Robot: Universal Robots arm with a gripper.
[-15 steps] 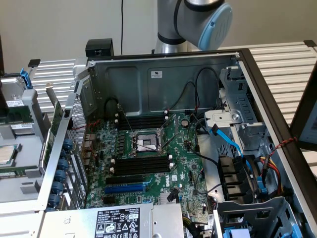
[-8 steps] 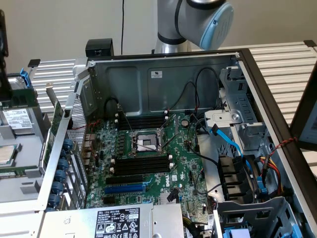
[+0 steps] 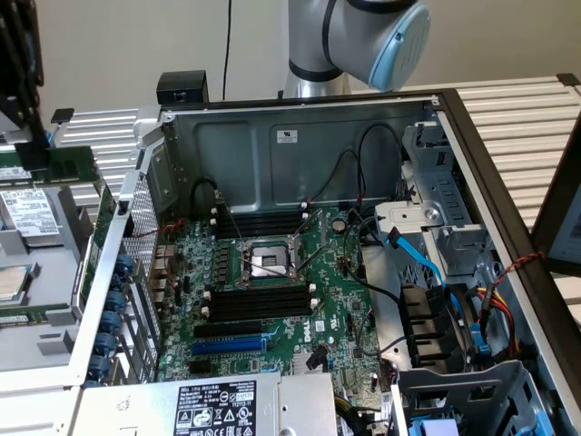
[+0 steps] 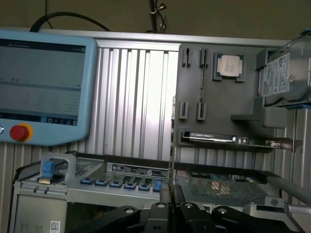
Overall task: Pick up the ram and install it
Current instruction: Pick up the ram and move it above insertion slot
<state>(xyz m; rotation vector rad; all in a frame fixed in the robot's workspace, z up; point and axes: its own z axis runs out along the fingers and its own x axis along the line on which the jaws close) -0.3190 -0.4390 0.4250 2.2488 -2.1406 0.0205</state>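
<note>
Nearest obstacle to the gripper point(image 4: 171, 194), fingers together: PC case point(image 4: 87, 191) rim, just ahead. Past the rim there is bare ribbed tabletop point(image 4: 136, 97), an open lane. The teach pendant point(image 4: 43, 82) blocks one flank of the lane. The grey parts fixture point(image 4: 194, 87) and hard drive point(image 4: 284, 77) block the other.

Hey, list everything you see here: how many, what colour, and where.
holder tray: one, grey, exterior view's left, beside the case
ram: two, green, one in the gripper, one on the tray
hard drive: one, silver, white label, on the tray
processor: one, silver, on the tray
computer case: one, grey, open, centre
motherboard: one, green, inside the case
memory slots: two banks, black, white clips, empty, flanking the socket
expansion slot: one, blue, on the motherboard
teach pendant: one, light blue, red button
robot arm: one, grey, blue cap, behind the case
gripper: one, black, shut on a ram
</note>
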